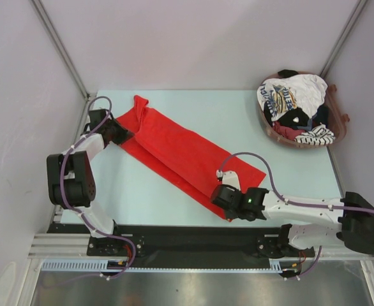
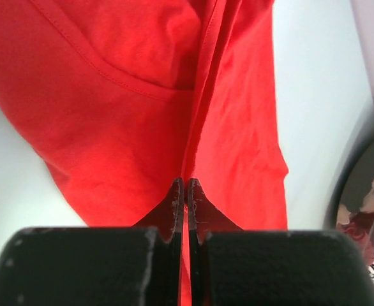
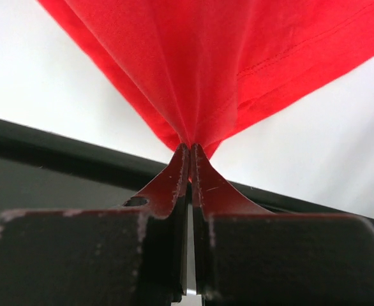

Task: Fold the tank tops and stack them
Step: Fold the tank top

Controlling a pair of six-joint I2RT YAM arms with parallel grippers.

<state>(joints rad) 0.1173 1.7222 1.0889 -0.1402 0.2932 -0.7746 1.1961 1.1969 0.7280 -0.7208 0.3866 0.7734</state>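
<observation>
While the red tank top [image 1: 180, 153] lies stretched on a diagonal across the pale table [image 1: 193, 108], the left gripper [image 2: 185, 186] is clamped down at its far-left end, jaws pressed together with only a thin ridge of cloth between them. And look at that fabric: plain bright red, a stitched hem curving across it, and one long layer lapped over another down its length. It looks thin, soft and light, so it should sag wherever it isn't held and carry no shape of its own. Corners and hemmed edges seem the best places to grip it, both ends at once, to keep the span taut.

Over to the near-right end, where the right gripper [image 3: 189, 148] is closed just as hard on a bunched corner, pleats fanning out from the pinch above the table's dark near edge.

Far right, the basket [image 1: 343, 121] holds a white printed tank top [image 1: 289, 95] and a striped tank top [image 1: 314, 135], heaped and unfolded.
</observation>
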